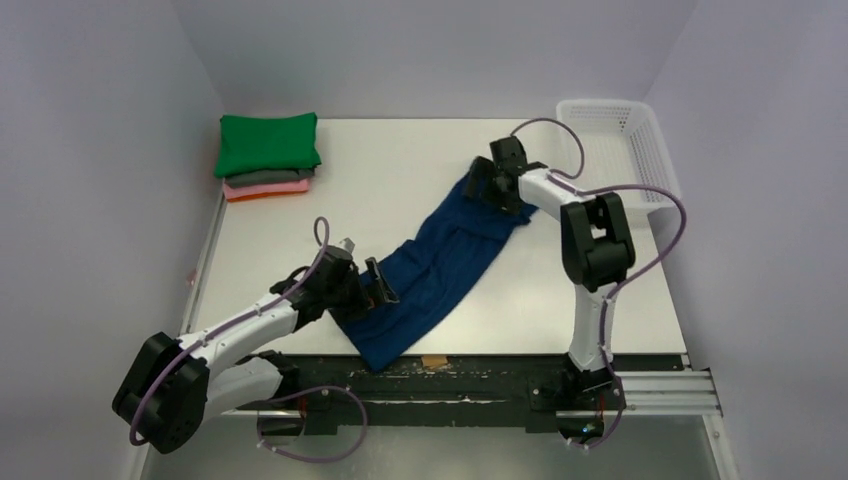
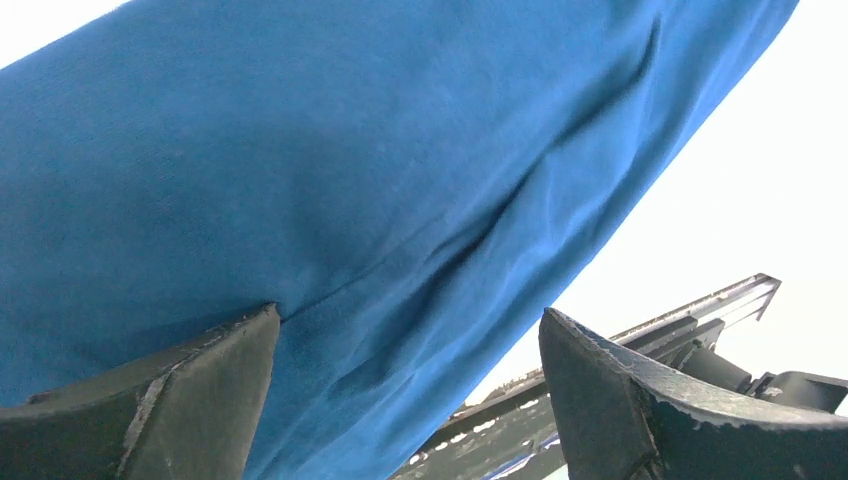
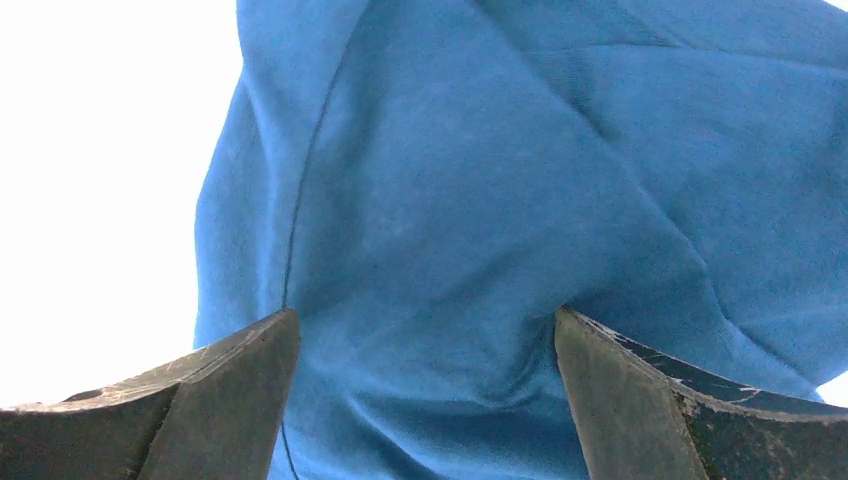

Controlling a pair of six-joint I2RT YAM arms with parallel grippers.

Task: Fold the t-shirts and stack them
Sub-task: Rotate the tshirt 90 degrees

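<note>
A dark navy blue t-shirt [image 1: 440,265] lies stretched in a long diagonal band across the table, from the near edge to the back right. It fills the left wrist view [image 2: 330,170] and the right wrist view [image 3: 480,200]. No chest print shows. My left gripper [image 1: 372,288] is open, its fingers pressed on the shirt's near end. My right gripper [image 1: 497,186] is open, its fingers set on the shirt's far end, with cloth bunched between them. A stack of folded tees sits at the back left: green [image 1: 267,143] on top, then grey [image 1: 270,178], then pink-orange [image 1: 268,190].
A white plastic mesh basket [image 1: 618,150] stands at the back right, beside the right arm. The shirt's near end hangs over the table's front edge [image 1: 520,357] onto the dark rail. White walls close in on the left, back and right.
</note>
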